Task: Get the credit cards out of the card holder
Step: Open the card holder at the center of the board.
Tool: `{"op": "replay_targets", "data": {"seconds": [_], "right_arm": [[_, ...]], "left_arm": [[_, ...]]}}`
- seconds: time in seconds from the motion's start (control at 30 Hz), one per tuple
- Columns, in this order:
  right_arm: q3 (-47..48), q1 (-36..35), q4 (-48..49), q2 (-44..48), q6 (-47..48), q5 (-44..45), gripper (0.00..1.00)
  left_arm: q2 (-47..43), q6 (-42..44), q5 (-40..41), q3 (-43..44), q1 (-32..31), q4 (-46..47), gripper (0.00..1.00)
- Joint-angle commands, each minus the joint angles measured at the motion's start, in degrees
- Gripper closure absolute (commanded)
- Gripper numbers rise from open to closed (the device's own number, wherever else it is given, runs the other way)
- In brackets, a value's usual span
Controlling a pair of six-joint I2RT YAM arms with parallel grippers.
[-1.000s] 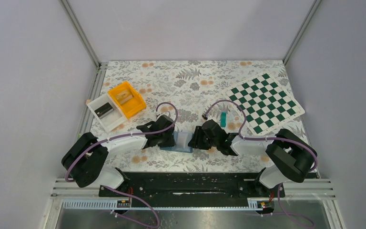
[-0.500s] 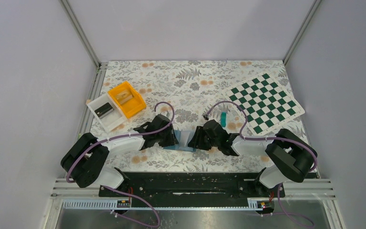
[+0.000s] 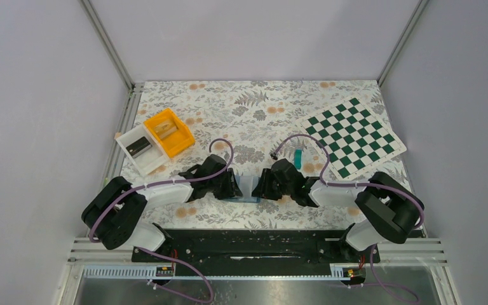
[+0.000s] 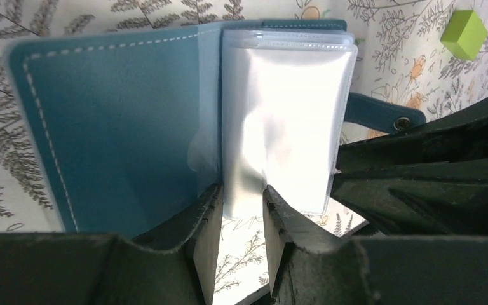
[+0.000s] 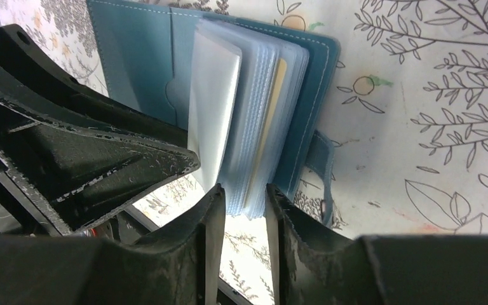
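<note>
The blue-teal card holder (image 3: 246,189) lies open between my two grippers, its clear sleeves (image 4: 286,114) fanned up. My left gripper (image 3: 234,188) (image 4: 241,197) has its fingertips at the near edge of a buckled clear sleeve, beside the teal cover (image 4: 114,127). My right gripper (image 3: 262,188) (image 5: 244,194) pinches the near edge of the sleeve stack (image 5: 260,114), where an orange-tan credit card (image 5: 273,108) shows edge-on. One single sleeve (image 5: 216,95) stands apart from that stack. A teal card (image 3: 298,159) lies on the table behind the right gripper. A lime-green block (image 4: 464,35) lies farther off.
An orange bin (image 3: 168,132) and a white bin (image 3: 140,149) sit at the back left. A green-and-white chessboard mat (image 3: 354,136) covers the back right. The holder's snap strap (image 5: 321,159) sticks out on the right side. The two grippers stand almost tip to tip.
The left arm has edged slightly right, toward the holder. The right gripper stays at the holder's right side. The holder remains between them.
</note>
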State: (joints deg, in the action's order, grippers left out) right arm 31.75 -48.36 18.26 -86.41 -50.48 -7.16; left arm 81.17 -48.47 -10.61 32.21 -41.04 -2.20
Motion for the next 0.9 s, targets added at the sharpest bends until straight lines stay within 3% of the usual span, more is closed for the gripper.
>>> {"op": "replay_targets", "data": {"seconds": [0.0,0.1,0.27,0.6,0.87], "right_arm": [[3.4,0.0,-5.7,4.2,2.2,2.2,0.58],[3.3,-0.1,-9.0,7.5,2.8,4.7,0.54],[3.5,-0.1,-9.0,8.8,2.7,4.4,0.57],[4.8,-0.1,-5.9,5.6,3.7,2.2,0.54],[6.5,-0.1,-3.9,2.9,2.0,0.0,0.54]], "left_arm": [[0.0,-1.1,-3.2,-1.3,-0.6,-0.3,0.7],[-0.3,-1.7,-3.6,-1.6,-0.6,-0.2,0.7],[-1.9,-2.0,-3.1,-1.5,-0.6,0.0,0.7],[-12.6,1.5,7.2,4.2,2.5,-13.6,0.62],[-9.9,4.2,8.2,3.1,5.9,-14.3,0.66]]}}
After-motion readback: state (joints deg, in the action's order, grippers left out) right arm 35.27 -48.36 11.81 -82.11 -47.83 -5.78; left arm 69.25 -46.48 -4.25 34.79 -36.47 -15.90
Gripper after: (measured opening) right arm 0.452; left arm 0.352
